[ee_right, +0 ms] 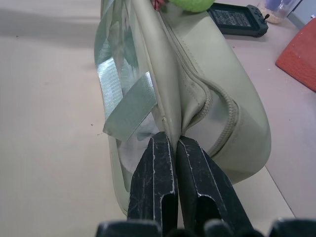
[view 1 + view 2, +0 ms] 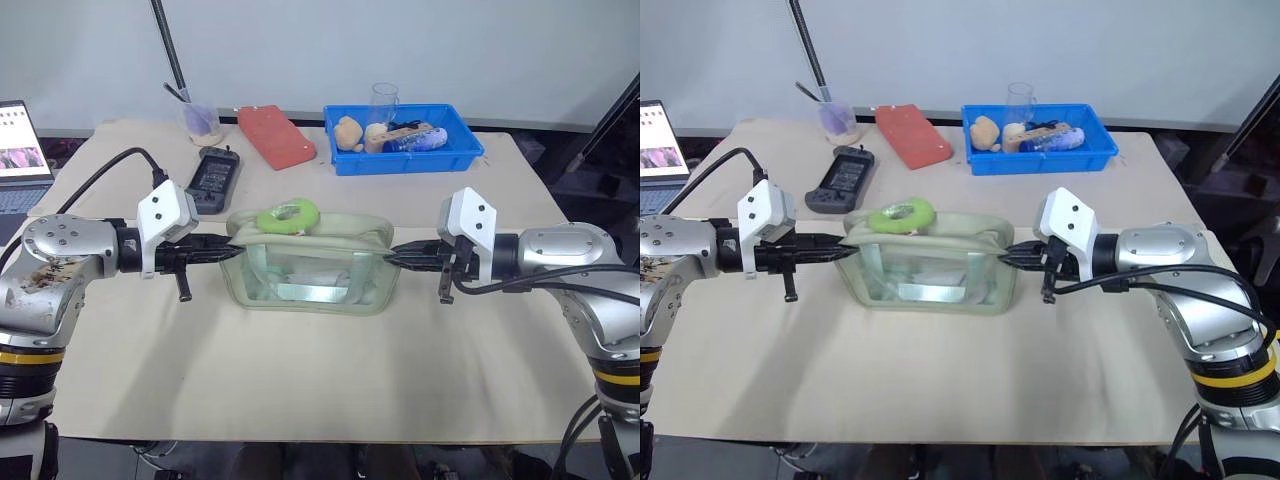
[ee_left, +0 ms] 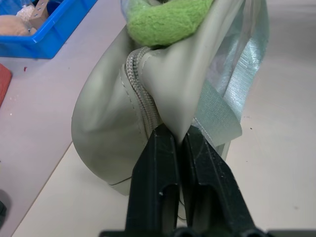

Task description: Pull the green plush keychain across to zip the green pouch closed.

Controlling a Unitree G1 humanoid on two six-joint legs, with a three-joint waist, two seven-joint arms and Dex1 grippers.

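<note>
Wrist views show each end effector (image 3: 178,143) (image 1: 175,143) clamped on green pouch (image 2: 310,265) fabric (seemingly end flaps).

left claw (image 2: 228,253): fingers pinched together, pointing inward, near level | right claw (image 2: 392,260): fingers pinched together, pointing inward toward the left one

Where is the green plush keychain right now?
In the left eye view, the green plush keychain lies on top of the green pouch, toward the end pinched by the left end effector.
</note>
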